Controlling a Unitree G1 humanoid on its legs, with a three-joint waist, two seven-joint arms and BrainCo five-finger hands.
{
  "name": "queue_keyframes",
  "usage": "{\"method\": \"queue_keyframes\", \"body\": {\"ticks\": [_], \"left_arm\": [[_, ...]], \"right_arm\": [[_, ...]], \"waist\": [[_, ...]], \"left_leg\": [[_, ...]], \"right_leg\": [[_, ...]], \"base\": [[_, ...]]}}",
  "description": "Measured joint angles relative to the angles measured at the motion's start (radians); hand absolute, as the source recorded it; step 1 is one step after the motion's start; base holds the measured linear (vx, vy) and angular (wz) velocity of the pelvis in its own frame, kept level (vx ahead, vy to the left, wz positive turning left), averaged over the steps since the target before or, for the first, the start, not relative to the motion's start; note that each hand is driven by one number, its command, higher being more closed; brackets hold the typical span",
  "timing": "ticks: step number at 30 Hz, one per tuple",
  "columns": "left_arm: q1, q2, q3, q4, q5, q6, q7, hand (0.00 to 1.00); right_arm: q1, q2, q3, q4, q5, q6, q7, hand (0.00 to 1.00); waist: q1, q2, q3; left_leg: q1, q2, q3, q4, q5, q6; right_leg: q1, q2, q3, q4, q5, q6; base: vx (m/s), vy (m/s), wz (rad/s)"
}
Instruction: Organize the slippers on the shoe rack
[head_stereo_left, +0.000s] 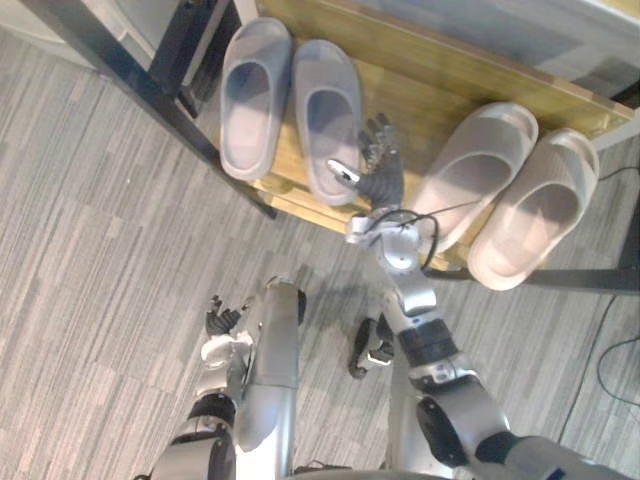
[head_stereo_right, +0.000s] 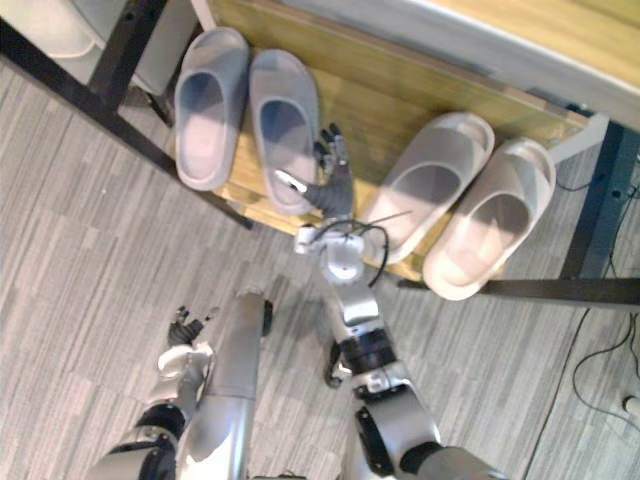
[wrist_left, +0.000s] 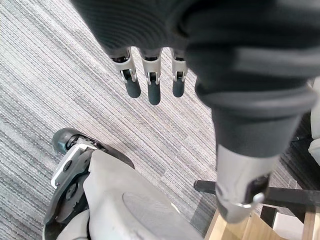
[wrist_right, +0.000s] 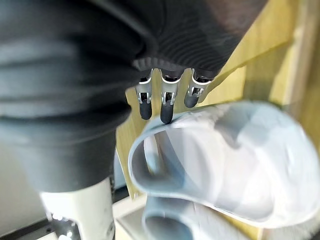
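Grey striped carpet (head_stereo_left: 80, 200) runs under a shoe rack (head_stereo_left: 140, 92) with black legs and a wooden shelf (head_stereo_left: 420, 90). Both pairs already sit on that shelf: two grey slippers (head_stereo_left: 325, 115) side by side at the left, and two beige slippers (head_stereo_left: 475, 165) at the right, angled, with their heels past the front edge. The right robot hand (head_stereo_left: 380, 165) lies between the pairs, just beside the nearer grey slipper. It is open, fingers straight, gripping nothing, and its wrist view shows the fingertips (wrist_right: 166, 117) at a slipper's rim. The left robot hand (head_stereo_left: 222, 320) hangs low over the carpet, open and empty. The step looks like squaring a slipper by pushing. To do it well, lay the fingers flat and low against the side wall and push slowly along the shelf, so the soft slipper slides rather than tips. Mind its neighbour and the front edge.
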Motion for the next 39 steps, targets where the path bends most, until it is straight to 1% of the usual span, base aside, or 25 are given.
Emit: {"method": "queue_keyframes", "body": {"ticks": [3,5,9,12,17,18,19,20,21,23,24,25,26,27,28,29,30,31,32,33,34,36,37,38,39], "left_arm": [[-0.003,-0.001,0.000,0.000,0.000,0.003,0.005,0.00],[-0.006,-0.003,-0.002,0.000,0.001,0.009,0.010,0.00],[-0.008,-0.004,-0.009,0.000,0.001,0.011,0.022,0.00],[-0.010,-0.005,-0.011,0.000,0.001,0.011,0.025,0.00],[-0.011,-0.007,-0.011,0.000,0.001,0.011,0.025,0.00],[-0.011,-0.009,-0.010,0.000,0.001,0.011,0.026,0.00],[-0.011,-0.009,-0.010,0.000,0.001,0.011,0.025,0.00],[-0.011,-0.011,-0.009,0.000,0.001,0.011,0.026,0.00],[-0.010,-0.015,-0.007,0.001,0.002,0.011,0.025,0.00],[-0.003,-0.022,0.000,0.000,0.003,0.010,0.023,0.00],[-0.001,-0.022,0.001,0.000,0.003,0.010,0.022,0.00],[0.017,-0.027,0.004,-0.004,0.006,0.010,0.020,0.00],[0.024,-0.027,0.004,-0.006,0.008,0.010,0.019,0.00],[0.051,-0.028,0.008,-0.018,0.013,0.011,0.012,0.00],[0.077,-0.027,0.009,-0.024,0.019,0.010,0.003,0.00],[0.085,-0.027,0.012,-0.024,0.019,0.009,-0.001,0.00],[0.107,-0.025,0.013,-0.030,0.020,0.010,-0.008,0.00],[0.110,-0.026,0.014,-0.031,0.020,0.009,-0.009,0.00],[0.132,-0.024,0.014,-0.039,0.023,0.009,-0.015,0.00],[0.148,-0.026,0.013,-0.040,0.029,0.009,-0.025,0.00],[0.150,-0.025,0.008,-0.040,0.030,0.009,-0.026,0.00],[0.174,-0.025,-0.055,-0.031,0.072,0.009,-0.055,0.00],[0.185,-0.024,-0.071,-0.033,0.080,0.006,-0.058,0.00],[0.217,-0.025,-0.101,-0.034,0.094,0.002,-0.074,0.00],[0.232,-0.027,-0.123,-0.034,0.101,0.000,-0.080,0.00]], "right_arm": [[-0.001,0.010,0.022,0.000,0.054,-0.007,-0.002,0.00],[-0.003,0.010,0.030,0.000,0.097,-0.023,-0.016,0.00],[-0.009,0.010,0.030,0.002,0.134,-0.033,-0.028,0.00],[-0.032,0.007,0.026,0.035,0.137,-0.043,-0.047,0.00],[-0.039,0.006,0.024,0.035,0.125,-0.041,-0.065,0.00],[-0.039,0.006,0.024,0.035,0.121,-0.037,-0.065,0.00],[-0.039,0.005,0.024,0.035,0.112,-0.034,-0.065,0.00],[-0.035,0.005,0.024,0.033,0.074,-0.024,-0.064,0.00],[-0.020,0.005,0.024,0.029,0.044,-0.017,-0.060,0.00],[0.021,0.006,0.029,0.012,-0.006,-0.003,-0.044,0.00],[0.029,0.006,0.030,0.007,-0.013,-0.002,-0.041,0.00],[0.105,0.006,0.033,-0.052,-0.035,0.002,-0.021,0.00],[0.123,0.006,0.033,-0.063,-0.038,0.001,-0.016,0.00],[0.183,0.004,0.033,-0.090,-0.073,0.004,0.003,0.00],[0.231,0.004,0.034,-0.102,-0.077,0.004,0.018,0.00],[0.250,0.004,0.035,-0.104,-0.081,0.005,0.024,0.00],[0.299,-0.012,0.048,-0.123,-0.105,0.012,0.039,0.00],[0.308,-0.015,0.052,-0.128,-0.109,0.012,0.042,0.00],[0.344,-0.024,0.069,-0.145,-0.119,0.013,0.061,0.00],[0.396,-0.040,0.089,-0.181,-0.142,0.017,0.079,0.00],[0.408,-0.043,0.093,-0.190,-0.146,0.017,0.083,0.00],[0.534,-0.063,0.112,-0.242,-0.198,0.015,0.140,0.00],[0.562,-0.070,0.119,-0.253,-0.208,0.014,0.148,0.00],[0.628,-0.084,0.126,-0.257,-0.258,0.002,0.175,0.00],[0.662,-0.092,0.127,-0.258,-0.280,0.000,0.187,0.00]], "waist": [[0.004,0.000,0.002],[0.008,0.004,0.006],[0.011,0.009,0.009],[0.014,0.009,0.009],[0.017,0.010,0.010],[0.016,0.010,0.010],[0.016,0.010,0.010],[0.016,0.012,0.012],[0.014,0.017,0.023],[0.014,0.017,0.025],[0.014,0.016,0.026],[0.012,0.016,0.026],[0.011,0.015,0.025],[0.008,0.014,0.025],[0.005,0.014,0.024],[0.004,0.012,0.023],[0.004,0.011,0.021],[0.003,0.010,0.021],[-0.005,0.009,0.017],[-0.005,0.004,-0.019],[-0.006,0.003,-0.024],[-0.014,-0.003,-0.035],[-0.015,-0.006,-0.048],[-0.029,-0.016,-0.088],[-0.033,-0.016,-0.104]], "left_leg": [[-0.001,-0.001,0.000,0.001,0.000,0.000],[-0.003,-0.002,-0.003,0.001,0.000,0.000],[-0.003,-0.005,-0.014,0.002,0.000,0.000],[-0.002,-0.007,-0.016,0.001,0.001,-0.002],[0.000,-0.009,-0.019,-0.002,0.004,-0.004],[0.003,-0.009,-0.019,-0.002,0.005,-0.004],[0.004,-0.008,-0.019,-0.003,0.005,-0.004],[0.013,-0.005,-0.020,-0.003,0.006,-0.004],[0.039,-0.004,-0.022,-0.003,0.006,-0.004],[0.081,-0.002,-0.022,-0.018,0.006,-0.004],[0.088,-0.002,-0.022,-0.023,0.006,-0.003],[0.136,0.001,-0.021,-0.048,0.008,0.001],[0.147,0.002,-0.020,-0.055,0.009,0.003],[0.191,0.011,-0.014,-0.080,0.011,0.006],[0.235,0.019,-0.009,-0.108,0.013,0.009],[0.252,0.023,-0.006,-0.120,0.014,0.011],[0.302,0.034,0.006,-0.160,0.019,0.019],[0.310,0.035,0.008,-0.166,0.020,0.021],[0.355,0.043,0.019,-0.206,0.028,0.027],[0.377,0.055,0.037,-0.240,0.032,0.032],[0.385,0.056,0.040,-0.248,0.033,0.033],[0.534,0.068,0.076,-0.353,0.047,0.052],[0.556,0.070,0.086,-0.375,0.052,0.056],[0.612,0.075,0.108,-0.441,0.067,0.067],[0.645,0.078,0.121,-0.477,0.076,0.071]], "right_leg": [[0.000,-0.001,-0.001,0.000,0.000,0.000],[0.001,-0.002,-0.005,0.000,0.000,0.000],[0.010,-0.004,-0.018,0.000,-0.001,-0.001],[0.010,-0.004,-0.021,0.001,-0.002,0.000],[0.011,-0.004,-0.024,0.001,-0.002,0.001],[0.014,-0.004,-0.024,0.001,0.001,-0.007],[0.015,-0.004,-0.024,0.001,0.002,-0.008],[0.024,-0.003,-0.024,0.001,0.002,-0.008],[0.055,-0.003,-0.029,-0.003,0.002,-0.007],[0.100,-0.003,-0.033,-0.020,0.000,-0.004],[0.107,-0.003,-0.033,-0.025,0.000,-0.003],[0.156,-0.002,-0.037,-0.054,-0.003,0.004],[0.166,-0.002,-0.037,-0.061,-0.002,0.005],[0.211,0.002,-0.039,-0.091,0.003,0.006],[0.252,0.011,-0.038,-0.125,0.013,0.010],[0.267,0.014,-0.037,-0.139,0.018,0.010],[0.314,0.020,-0.034,-0.184,0.034,0.009],[0.321,0.021,-0.033,-0.192,0.036,0.011],[0.362,0.030,-0.028,-0.237,0.056,0.012],[0.375,0.035,-0.020,-0.275,0.075,0.005],[0.382,0.035,-0.020,-0.284,0.080,0.001],[0.523,0.034,-0.012,-0.396,0.113,0.012],[0.542,0.033,-0.010,-0.419,0.120,0.015],[0.590,0.033,-0.002,-0.483,0.140,0.027],[0.620,0.033,0.002,-0.525,0.156,0.028]], "base": [[0.00,0.000,0.00],[0.00,0.000,0.00],[0.01,0.001,0.05],[0.00,-0.001,0.01],[0.00,0.000,0.00],[0.00,0.000,0.00],[0.00,0.000,0.00],[0.00,0.000,0.00],[0.02,-0.007,0.03],[0.01,-0.003,0.03],[0.00,-0.009,0.03],[0.00,0.000,0.00],[0.00,0.000,0.00],[0.03,0.010,-0.10],[0.03,0.011,-0.12],[0.04,0.014,-0.19],[0.04,0.015,-0.14],[0.07,0.022,-0.19],[0.07,0.032,-0.25],[0.08,0.040,-0.25],[0.11,0.045,-0.21],[0.16,0.057,-0.16],[0.18,0.069,-0.21],[0.13,0.052,-0.17],[0.19,0.103,-0.26]]}}
